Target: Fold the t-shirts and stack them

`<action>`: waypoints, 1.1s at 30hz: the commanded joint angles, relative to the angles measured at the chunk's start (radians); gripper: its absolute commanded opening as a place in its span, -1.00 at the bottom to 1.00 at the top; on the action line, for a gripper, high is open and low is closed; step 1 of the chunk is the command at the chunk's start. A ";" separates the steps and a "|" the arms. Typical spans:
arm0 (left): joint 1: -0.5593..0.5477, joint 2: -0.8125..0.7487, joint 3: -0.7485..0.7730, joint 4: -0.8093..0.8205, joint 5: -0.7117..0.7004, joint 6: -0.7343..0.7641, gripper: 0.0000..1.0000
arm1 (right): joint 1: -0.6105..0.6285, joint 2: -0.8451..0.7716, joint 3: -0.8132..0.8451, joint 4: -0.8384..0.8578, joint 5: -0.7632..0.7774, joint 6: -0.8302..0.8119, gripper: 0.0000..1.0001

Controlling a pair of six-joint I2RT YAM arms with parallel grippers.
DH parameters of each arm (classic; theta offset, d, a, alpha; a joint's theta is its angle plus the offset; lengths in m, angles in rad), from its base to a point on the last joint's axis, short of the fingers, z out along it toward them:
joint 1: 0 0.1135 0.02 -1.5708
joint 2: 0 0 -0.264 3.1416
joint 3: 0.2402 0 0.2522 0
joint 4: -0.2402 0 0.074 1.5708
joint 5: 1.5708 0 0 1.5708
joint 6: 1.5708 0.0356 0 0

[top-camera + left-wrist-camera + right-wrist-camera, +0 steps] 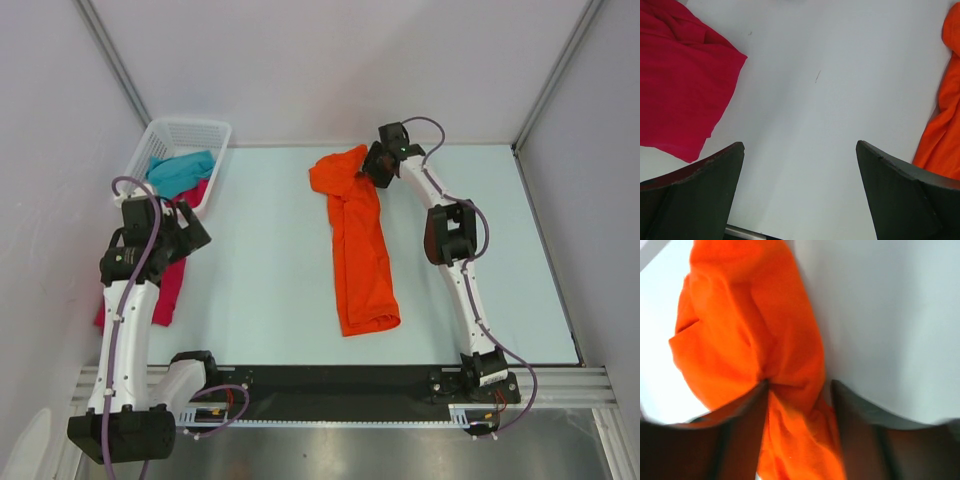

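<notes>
The orange t-shirt point(362, 250) lies as a long narrow strip down the middle of the table, bunched at its far end. My right gripper point(366, 172) sits at that far end, and in the right wrist view its jaws point(799, 385) are opening around a bunched fold of the orange cloth point(745, 325). My left gripper point(190, 236) is open and empty above bare table point(800, 145), beside a crimson t-shirt point(172, 285) that hangs over the left table edge and shows in the left wrist view point(680, 80). A teal t-shirt point(182, 172) lies in the basket on more crimson cloth point(200, 192).
The white lattice basket point(190, 130) stands at the far left corner. Grey walls and frame posts close the back and sides. A black rail point(330, 385) runs along the near edge between the arm bases. The orange shirt's edge shows at the right of the left wrist view point(942, 125).
</notes>
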 commanded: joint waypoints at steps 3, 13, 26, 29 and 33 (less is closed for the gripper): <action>0.008 -0.001 -0.046 0.056 0.054 -0.007 0.99 | -0.032 -0.063 -0.021 -0.066 0.191 -0.111 0.28; -0.181 0.062 -0.274 0.292 0.228 -0.129 0.99 | -0.040 -0.357 -0.244 -0.095 0.295 -0.164 0.29; -0.711 0.327 -0.414 0.685 0.237 -0.246 0.99 | 0.075 -0.965 -1.213 0.117 0.028 -0.121 0.29; -0.791 0.382 -0.425 0.752 0.220 -0.267 0.99 | 0.118 -1.066 -1.301 0.120 0.054 -0.113 0.29; -0.877 0.430 -0.432 0.829 0.211 -0.307 0.99 | 0.151 -1.146 -1.393 0.093 0.064 -0.108 0.30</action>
